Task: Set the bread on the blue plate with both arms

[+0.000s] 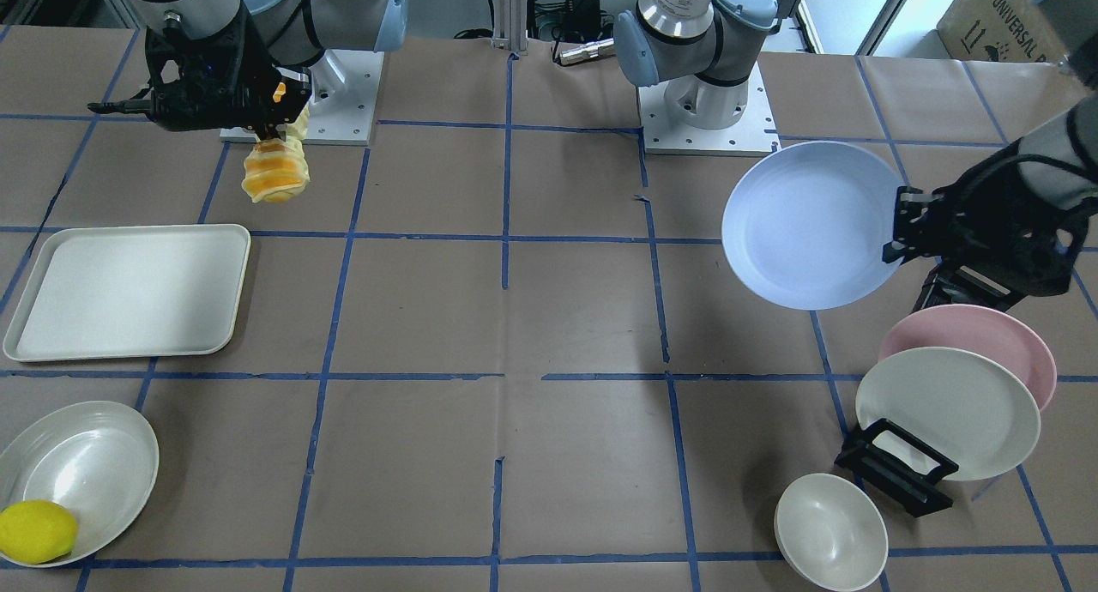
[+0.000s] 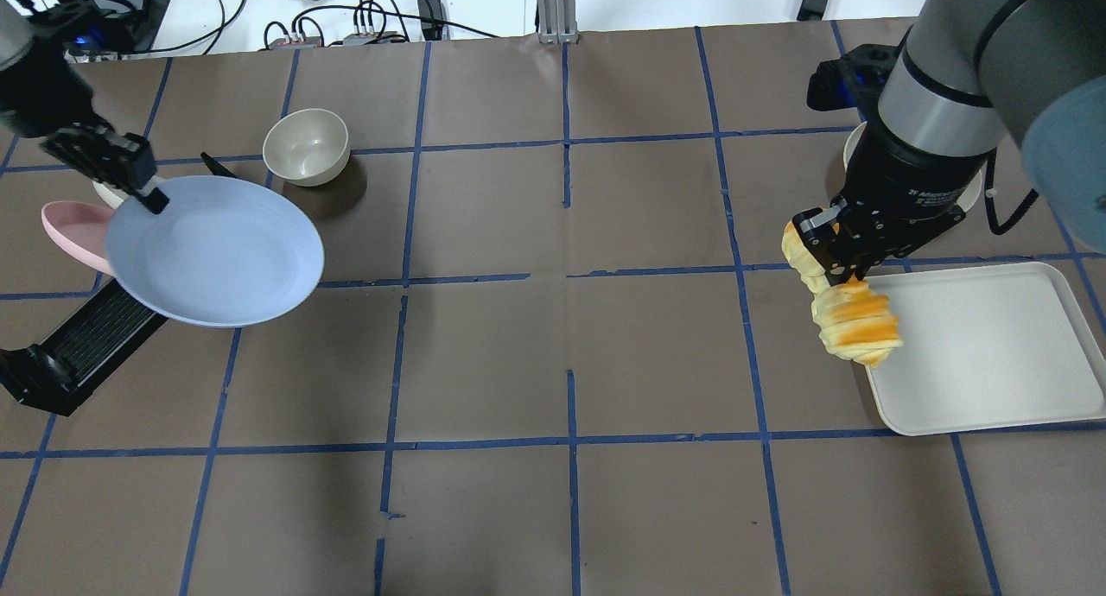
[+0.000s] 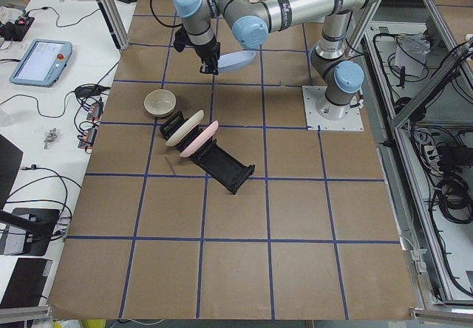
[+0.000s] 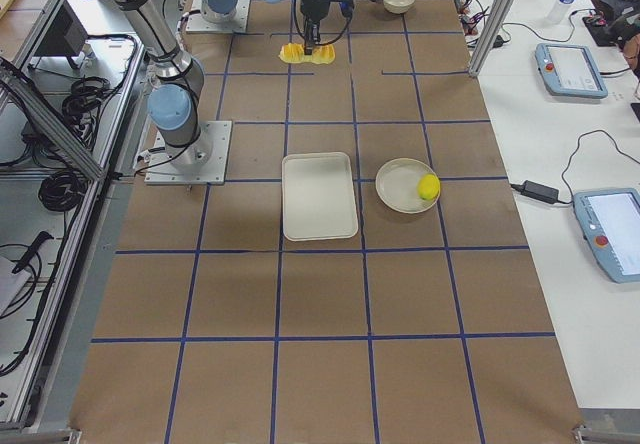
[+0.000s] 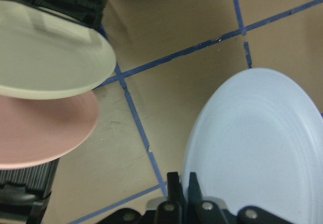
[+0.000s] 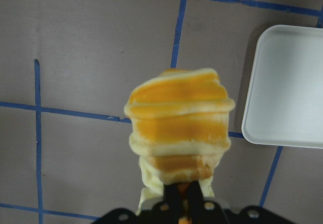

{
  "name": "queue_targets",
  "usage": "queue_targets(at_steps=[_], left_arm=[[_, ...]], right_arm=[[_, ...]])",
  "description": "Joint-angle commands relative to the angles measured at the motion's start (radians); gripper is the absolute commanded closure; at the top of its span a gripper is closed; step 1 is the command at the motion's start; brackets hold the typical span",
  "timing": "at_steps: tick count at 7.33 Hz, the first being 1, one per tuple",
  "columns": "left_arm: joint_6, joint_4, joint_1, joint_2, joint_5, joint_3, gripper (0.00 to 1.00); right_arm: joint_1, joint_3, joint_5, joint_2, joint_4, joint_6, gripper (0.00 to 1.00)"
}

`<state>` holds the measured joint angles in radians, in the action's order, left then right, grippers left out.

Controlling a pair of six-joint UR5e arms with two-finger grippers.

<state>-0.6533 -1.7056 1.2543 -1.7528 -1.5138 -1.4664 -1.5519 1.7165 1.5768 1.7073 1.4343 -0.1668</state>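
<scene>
From the front, we are seeing the right claw (image 1: 276, 133) pinching the bread (image 1: 274, 173) aloft, near the tray (image 1: 129, 292). Overhead, the left claw (image 2: 154, 200) is clamping the blue plate (image 2: 216, 250) by its rim, above the table (image 2: 570, 363). We are judging transport underway; next, bringing bread over plate.

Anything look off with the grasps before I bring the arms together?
Nothing is spilled or visibly damaged. The bread is pinched near its middle by the right gripper, so a part sticks out on either side. The blue plate is held in the air by the left gripper at its rim alone.
</scene>
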Motion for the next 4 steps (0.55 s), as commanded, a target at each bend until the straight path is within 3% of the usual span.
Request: queue_targets(at_steps=[1, 4], left_arm=[[0.203, 0.101, 0.197, -0.052, 0.023, -0.035, 0.95], [0.351, 0.232, 0.362, -0.169, 0.147, -0.04, 0.94]], right_arm=[[0.001, 0.0, 0.002, 0.0, 0.0, -0.005, 0.95], [0.001, 0.002, 0.002, 0.0, 0.0, -0.006, 0.95]])
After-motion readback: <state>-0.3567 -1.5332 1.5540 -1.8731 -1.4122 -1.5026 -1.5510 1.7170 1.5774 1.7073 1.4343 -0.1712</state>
